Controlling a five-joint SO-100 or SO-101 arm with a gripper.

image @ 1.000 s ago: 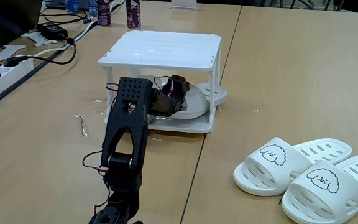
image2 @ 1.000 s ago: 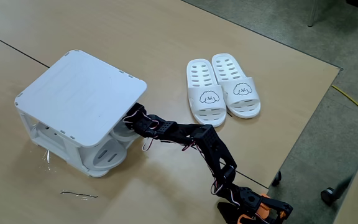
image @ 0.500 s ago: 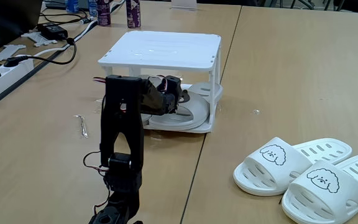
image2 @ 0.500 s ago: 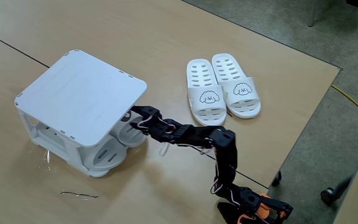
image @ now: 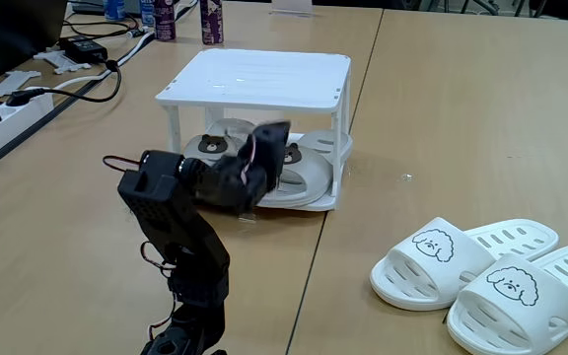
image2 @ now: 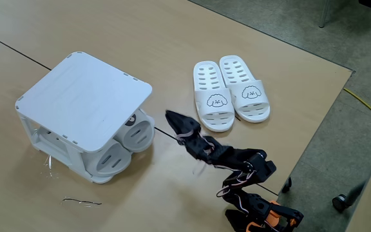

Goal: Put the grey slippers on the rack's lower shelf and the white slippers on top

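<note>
Wooden table (image2: 172,38), folded arm's pincer (image2: 170,116) (grip state unclear) beside the rack (image2: 82,96).

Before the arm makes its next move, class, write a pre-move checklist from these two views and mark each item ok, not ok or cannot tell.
1. Light grey rubber slides with bear badges on the glossy white lower shelf of the white plastic two-tier rack: ok.
2. Upper shelf free for loading: ok.
3. Gripper out of the rack: ok.
4. Gripper empty: cannot tell.
5. White rubber slides with dog-face drawings side by side on the wooden table, unobstructed: ok.
</note>
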